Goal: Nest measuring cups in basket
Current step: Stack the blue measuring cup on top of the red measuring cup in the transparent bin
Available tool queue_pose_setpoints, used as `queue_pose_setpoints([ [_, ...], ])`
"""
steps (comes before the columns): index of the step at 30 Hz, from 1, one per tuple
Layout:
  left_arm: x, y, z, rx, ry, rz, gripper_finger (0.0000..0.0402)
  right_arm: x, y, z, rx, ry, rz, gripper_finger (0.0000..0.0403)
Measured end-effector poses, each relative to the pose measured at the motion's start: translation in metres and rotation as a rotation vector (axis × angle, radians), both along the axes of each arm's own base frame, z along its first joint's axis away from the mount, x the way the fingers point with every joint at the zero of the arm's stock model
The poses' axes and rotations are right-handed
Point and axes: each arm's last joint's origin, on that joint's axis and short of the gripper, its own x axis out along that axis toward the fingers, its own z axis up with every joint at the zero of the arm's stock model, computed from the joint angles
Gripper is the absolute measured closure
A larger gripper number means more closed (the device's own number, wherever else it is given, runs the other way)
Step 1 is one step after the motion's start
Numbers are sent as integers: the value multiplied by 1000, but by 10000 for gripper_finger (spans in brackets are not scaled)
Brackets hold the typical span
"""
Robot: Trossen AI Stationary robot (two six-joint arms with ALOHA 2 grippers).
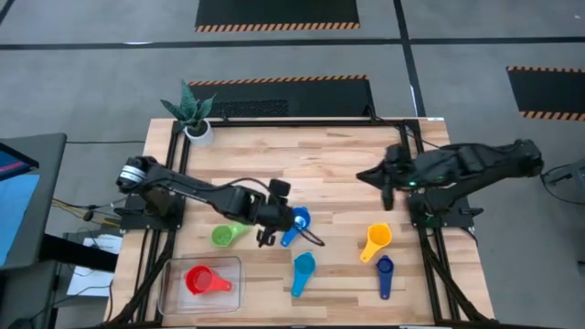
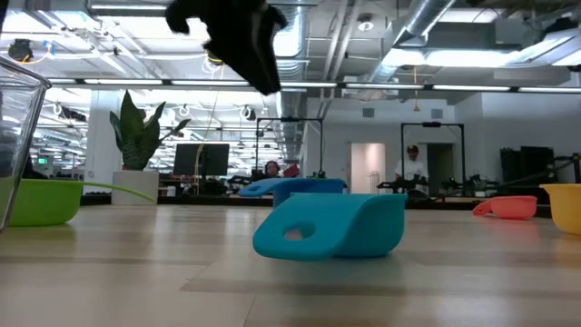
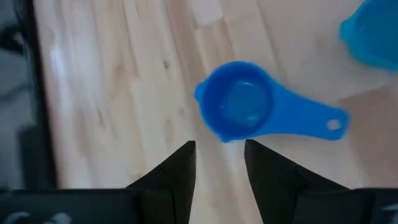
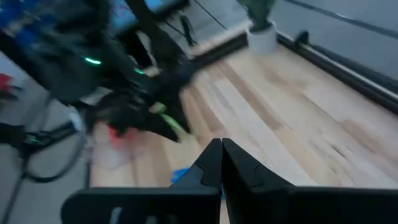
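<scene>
The medium blue cup (image 3: 239, 111) lies on the wooden table, mouth up, its handle (image 3: 311, 121) pointing away to one side. My left gripper (image 3: 219, 155) hangs open just short of its bowl and above it, touching nothing; the high view shows it (image 1: 279, 224) beside that cup (image 1: 298, 221). The red cup (image 1: 203, 281) sits in the clear basket (image 1: 174, 297) at the near left. On the table lie the green cup (image 1: 227, 235), the light blue cup (image 1: 303, 270), the yellow cup (image 1: 375, 240) and the dark blue cup (image 1: 384, 274). My right gripper (image 4: 221, 155) is shut and raised at the right (image 1: 364, 174).
A white pot with a plant (image 1: 194, 123) stands at the table's far left corner. The light blue cup (image 2: 327, 227) lies mouth up close to the near edge. Bare wood spreads over the far half of the table (image 1: 311, 155).
</scene>
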Motion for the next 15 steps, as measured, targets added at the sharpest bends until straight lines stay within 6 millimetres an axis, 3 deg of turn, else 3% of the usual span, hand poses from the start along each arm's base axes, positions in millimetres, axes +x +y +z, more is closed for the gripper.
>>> queue_pose_setpoints([
  [6,2,15,-20,49,81,-285,272,-18,6,8,15,-54,66,384],
  [9,1,18,-38,93,90,-394,272,-18,9,7,13,-49,87,379],
  [15,2,16,-52,211,64,-603,272,-8,16,2,1,-11,103,380],
])
